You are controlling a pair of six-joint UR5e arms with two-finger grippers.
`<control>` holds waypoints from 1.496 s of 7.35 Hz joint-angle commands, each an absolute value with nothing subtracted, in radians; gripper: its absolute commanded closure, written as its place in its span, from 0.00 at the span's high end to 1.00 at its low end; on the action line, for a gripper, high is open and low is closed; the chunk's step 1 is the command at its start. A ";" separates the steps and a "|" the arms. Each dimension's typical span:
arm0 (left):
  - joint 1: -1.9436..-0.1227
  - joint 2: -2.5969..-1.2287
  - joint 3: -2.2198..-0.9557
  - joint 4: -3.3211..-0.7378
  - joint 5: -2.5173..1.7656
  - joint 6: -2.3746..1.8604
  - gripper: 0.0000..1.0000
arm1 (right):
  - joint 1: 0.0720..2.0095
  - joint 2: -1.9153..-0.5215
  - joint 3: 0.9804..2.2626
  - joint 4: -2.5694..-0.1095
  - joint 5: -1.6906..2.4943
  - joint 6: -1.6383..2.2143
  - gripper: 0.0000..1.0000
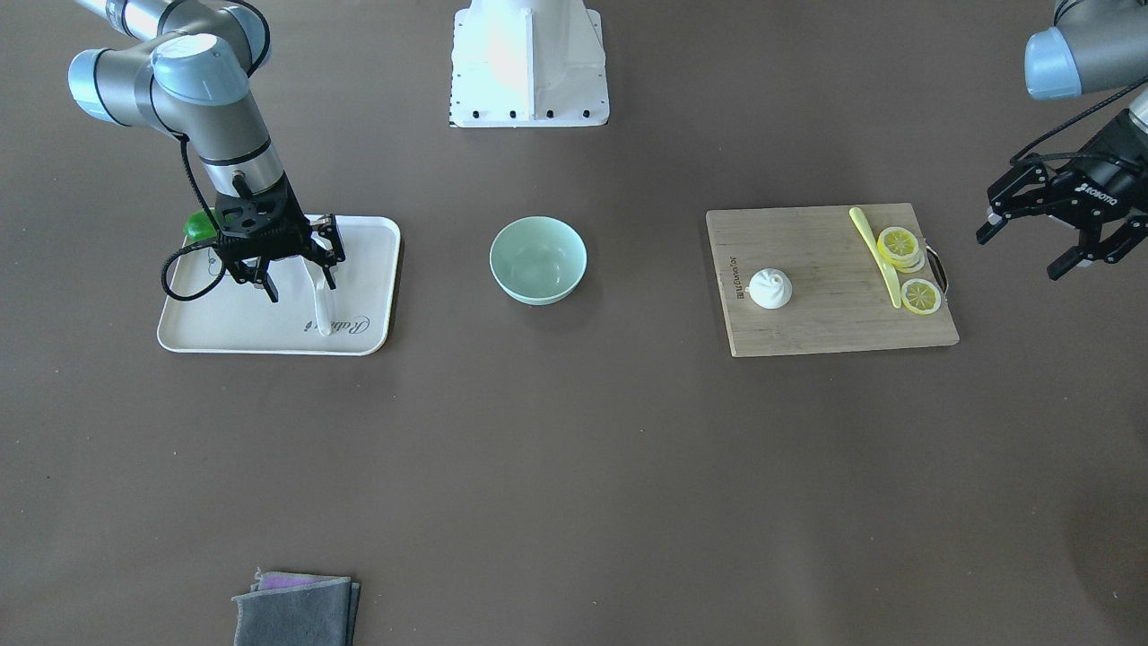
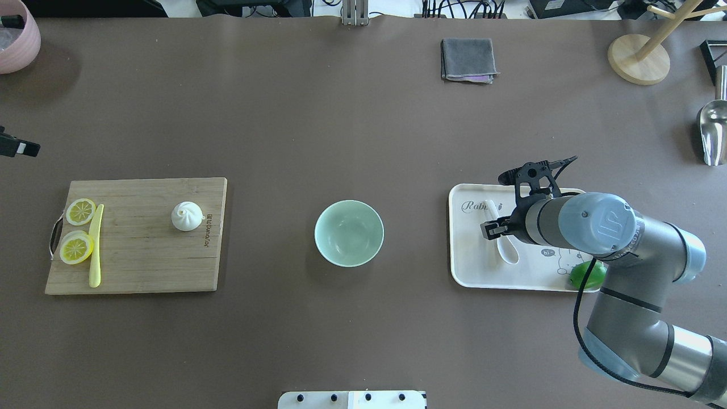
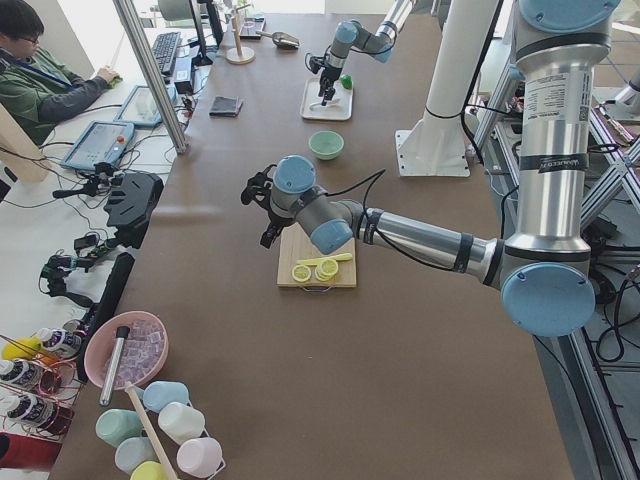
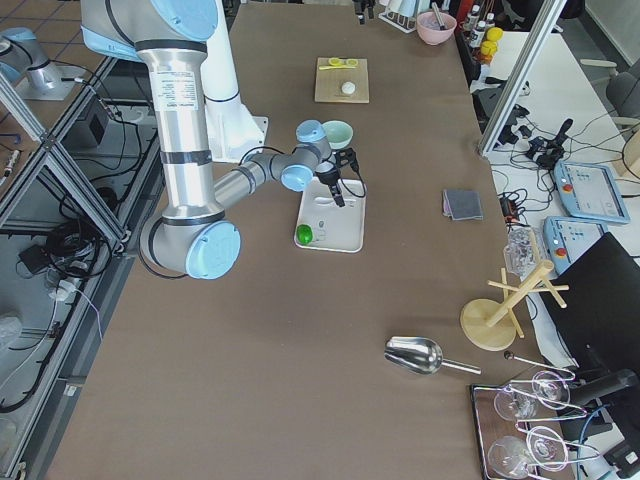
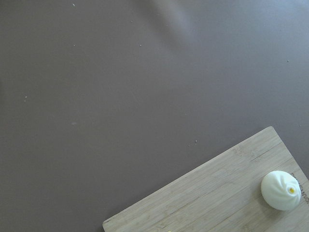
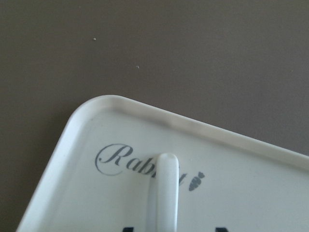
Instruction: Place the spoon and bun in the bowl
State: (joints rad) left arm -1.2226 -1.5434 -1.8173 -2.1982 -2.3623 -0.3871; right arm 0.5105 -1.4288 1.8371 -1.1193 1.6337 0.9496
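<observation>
My right jaws hang low over the tray, spread fairly wide. The thick handle of the spoon lies between them, nearer one finger than the other. The spoon lies flat on the tray, scoop toward my base, handle end by the printed word at the tray's far corner. I judge the step in hand to be the grasp of the spoon, with neither thing in the bowl yet. To do it well I should first shift sideways until the handle sits midway between the fingers. If one finger touches first, this glossy spoon will likely skid or pivot on the smooth tray. Then I should sink until the tips are just off the tray floor and close across the handle, not the deep scoop, near where the two join, so the scoop's weight does not tip it in my grip. The lift should go straight up to clear the tray's raised rim. The bowl stands empty on the surface between the tray and the cutting board, well apart from both. I would lower the spoon inside it before letting go. My left jaws are open too, hanging off the outer end of the board, well apart from the bun, which sits upright near the board's bowl-side edge. That arm should keep away from the bowl while I deliver.
</observation>
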 commanded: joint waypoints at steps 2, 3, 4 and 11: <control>-1.223 -1.545 -1.812 -2.198 -2.362 -0.385 0.99 | 0.503 -1.378 1.777 -1.115 1.632 0.950 0.50; -1.221 -1.545 -1.812 -2.198 -2.362 -0.385 0.99 | 0.508 -1.376 1.782 -1.115 1.634 0.950 0.27; -1.216 -1.545 -1.810 -2.198 -2.362 -0.384 0.99 | 0.511 -1.377 1.786 -1.115 1.635 0.950 0.01; -1.189 -1.546 -1.804 -2.200 -2.362 -0.383 0.99 | 0.405 -0.943 1.763 -1.498 1.490 1.557 0.00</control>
